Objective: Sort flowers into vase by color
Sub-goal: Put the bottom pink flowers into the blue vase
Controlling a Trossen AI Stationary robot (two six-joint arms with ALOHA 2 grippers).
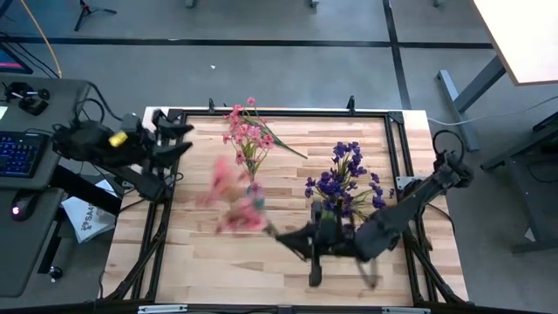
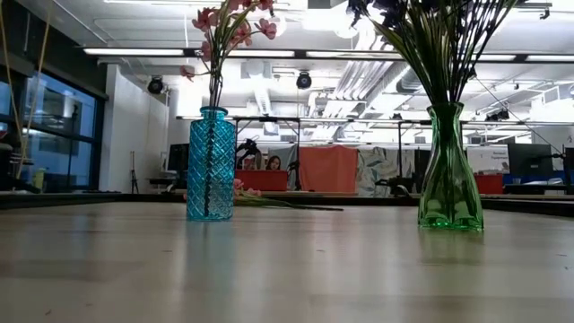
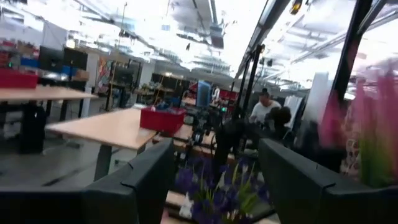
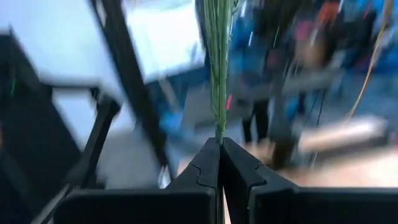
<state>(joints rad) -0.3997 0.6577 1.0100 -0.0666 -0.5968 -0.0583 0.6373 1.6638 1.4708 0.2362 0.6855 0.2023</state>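
A blue glass vase (image 2: 212, 163) stands on the table with pink sprigs (image 1: 248, 139) in it. A green glass vase (image 2: 448, 170) holds deep purple sprigs (image 1: 344, 179). One more pink sprig (image 2: 269, 202) lies flat on the table behind the blue vase. My right gripper (image 1: 279, 234) hovers near the table's near edge, between the two vases, shut on another pink sprig whose blossoms (image 1: 231, 205) show as a blur beside the blue vase. My left gripper (image 1: 179, 144) is moving, part open, at the far left corner of the table. My right gripper pinches the pink sprig's green stems (image 4: 219, 127) between its two shut fingers (image 4: 205, 165), near the stems' lower end. The stems run straight on from the fingertips. The sprig is lifted clear of the table, and its blossom end reaches toward the blue vase.
A black frame rail (image 1: 279, 113) runs around the wooden table top. A desk with a keyboard (image 1: 22, 153) stands off the left side. There is bare wood (image 2: 287, 269) at the near side and between the vases. People sit in the room far behind.
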